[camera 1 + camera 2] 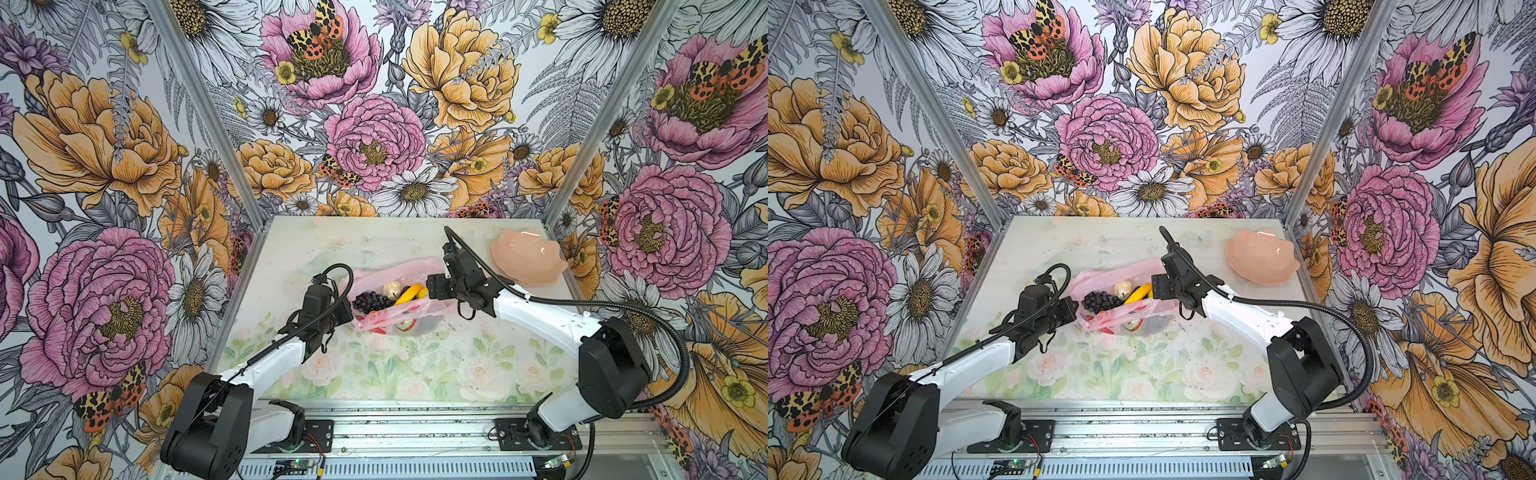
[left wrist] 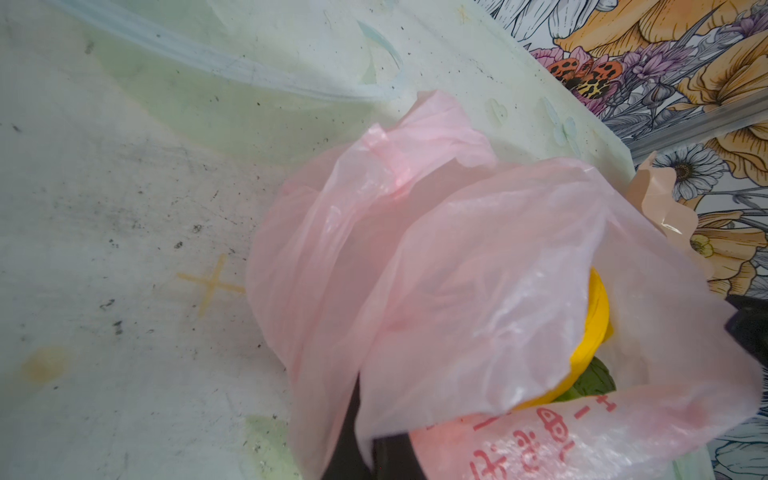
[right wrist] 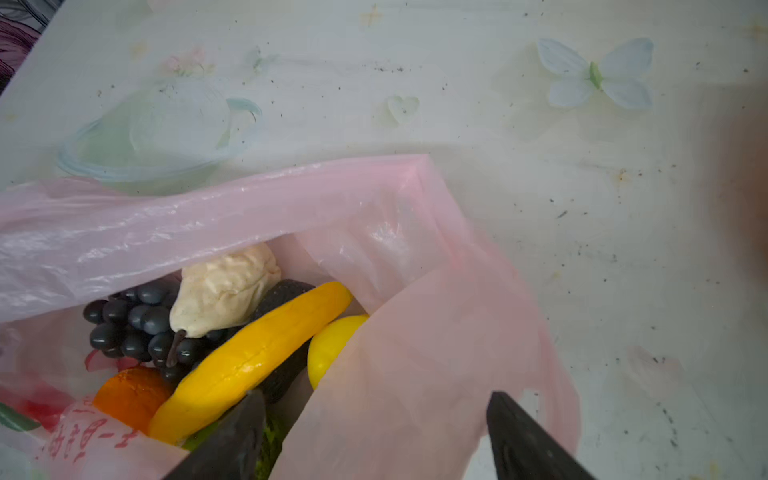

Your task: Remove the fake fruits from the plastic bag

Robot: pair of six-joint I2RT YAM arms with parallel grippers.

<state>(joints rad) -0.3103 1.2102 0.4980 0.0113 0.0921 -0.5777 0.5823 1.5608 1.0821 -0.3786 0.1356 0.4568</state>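
Observation:
The pink plastic bag [image 1: 386, 321] [image 1: 1113, 319] lies mid-table with its mouth open. Inside it, the fake fruits show: a yellow banana [image 3: 257, 357], a dark grape bunch [image 3: 133, 324], a cream lumpy piece [image 3: 224, 291], a lemon [image 3: 332, 345], an orange [image 3: 133, 392] and a black oval [image 3: 286, 291]. My left gripper [image 1: 351, 318] [image 2: 374, 457] is shut on the bag's left rim, with film draped over its fingers. At the bag's right end, my right gripper [image 1: 430, 289] [image 3: 378, 419] is open. One finger sits by the banana, and a loose bag flap lies between the jaws.
A peach petal-edged bowl [image 1: 525, 257] [image 1: 1262, 257] stands at the back right of the table, beyond the right arm. Flower-printed walls close in the left, back and right sides. The arm bases sit on the rail at the front edge.

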